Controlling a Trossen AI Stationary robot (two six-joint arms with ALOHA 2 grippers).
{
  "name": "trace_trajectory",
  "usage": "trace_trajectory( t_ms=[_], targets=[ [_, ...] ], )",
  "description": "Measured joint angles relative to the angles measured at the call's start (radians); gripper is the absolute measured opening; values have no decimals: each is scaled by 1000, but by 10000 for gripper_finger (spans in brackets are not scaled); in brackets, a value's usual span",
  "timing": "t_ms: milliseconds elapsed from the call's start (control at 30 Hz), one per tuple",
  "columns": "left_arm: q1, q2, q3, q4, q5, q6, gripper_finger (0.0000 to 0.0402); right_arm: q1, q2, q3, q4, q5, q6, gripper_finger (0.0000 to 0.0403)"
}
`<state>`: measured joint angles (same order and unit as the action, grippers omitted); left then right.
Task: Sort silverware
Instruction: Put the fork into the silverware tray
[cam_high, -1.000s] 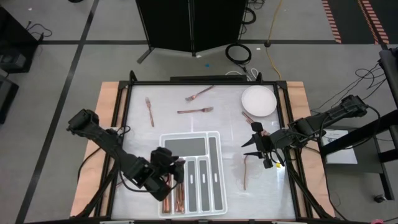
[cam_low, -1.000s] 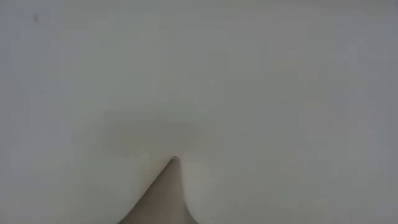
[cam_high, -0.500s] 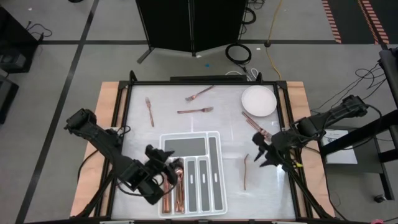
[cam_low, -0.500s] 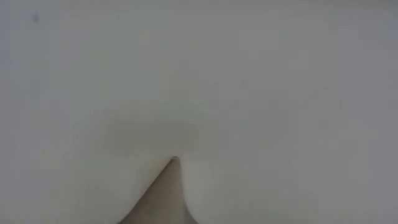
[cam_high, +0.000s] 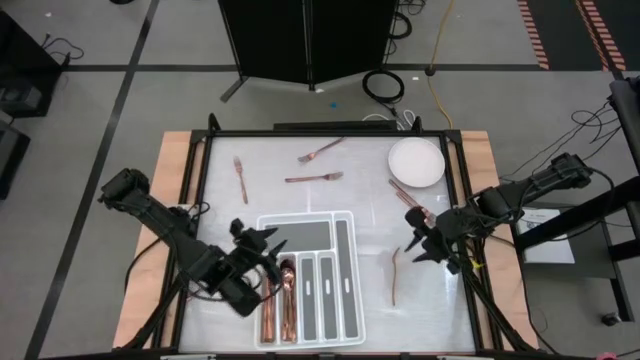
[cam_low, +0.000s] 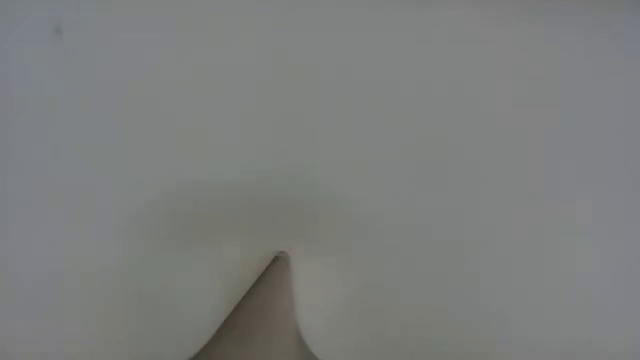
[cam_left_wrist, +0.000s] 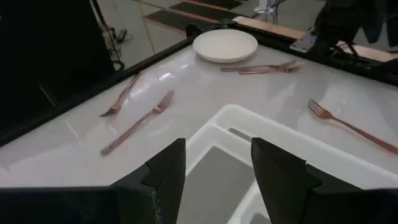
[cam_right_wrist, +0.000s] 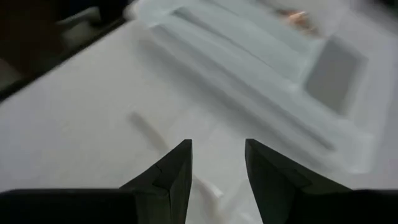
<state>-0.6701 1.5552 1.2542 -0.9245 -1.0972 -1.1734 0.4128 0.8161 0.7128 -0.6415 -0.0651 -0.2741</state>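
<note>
Hovering part open and empty at eight o'clock, left gripper (cam_high: 258, 243) over the white divided plastic tray (cam_high: 345, 270), copper spoons (cam_high: 279, 303) lying inside. Idling parted and empty at three o'clock, right gripper (cam_high: 417, 238); loose rose-gold forks (cam_high: 314, 178) scattered toward twelve.

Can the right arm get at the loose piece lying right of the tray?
Probably yes. The right gripper hovers open beside that silverware piece, bare table between them, nothing on top of it.
</note>
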Motion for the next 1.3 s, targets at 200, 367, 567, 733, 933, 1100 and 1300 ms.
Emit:
trace_trajectory(
  t_ms=[200, 367, 567, 733, 933, 1100, 1300],
  targets=[
    [101, 1, -44, 388, 192, 457, 183, -14, 3, 0, 174, 202, 0, 139],
    [155, -13, -44, 633, 339, 911, 183, -14, 13, 0, 301, 190, -39, 139],
    [221, -75, -130, 759, 538, 1102, 183, -14, 54, 0, 425, 196, -110, 139],
    [222, -283, -384, 897, 547, 1116, 183, -31, 162, 0, 735, 197, -58, 139],
    [200, -573, -700, 1111, 581, 1042, 183, -88, 355, 0, 1091, 219, -79, 139],
    [159, -648, -858, 1324, 601, 1081, 183, -161, 546, 0, 1277, 218, -80, 139],
    [158, -660, -868, 1335, 587, 1075, 183, -218, 629, 44, 1268, 221, -75, 139]
  ],
)
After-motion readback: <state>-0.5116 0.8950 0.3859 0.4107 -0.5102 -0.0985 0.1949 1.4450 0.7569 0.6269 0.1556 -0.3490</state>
